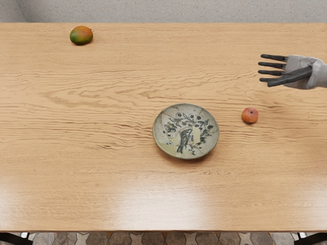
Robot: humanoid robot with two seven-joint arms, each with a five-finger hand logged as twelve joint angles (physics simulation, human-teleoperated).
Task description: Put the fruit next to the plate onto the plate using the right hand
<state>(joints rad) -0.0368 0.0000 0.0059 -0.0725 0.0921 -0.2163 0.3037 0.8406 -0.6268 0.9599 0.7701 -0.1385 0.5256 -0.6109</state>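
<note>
**Wooden table, grey wall, stone floor**

A wide wooden table (102, 178) fills nearly the whole view, light oak tone, with wavy grain running side to side. A soft pale sheen lies on its near part. Behind the far edge is a strip of speckled grey wall (179, 10). Below the near edge is a floor (153, 239) of grey-brown stone tiles. Dark table legs (13, 238) show at both bottom corners.

Small red-orange fruit (250, 115) on table, just right of patterned round plate (186, 131), apart.
</note>
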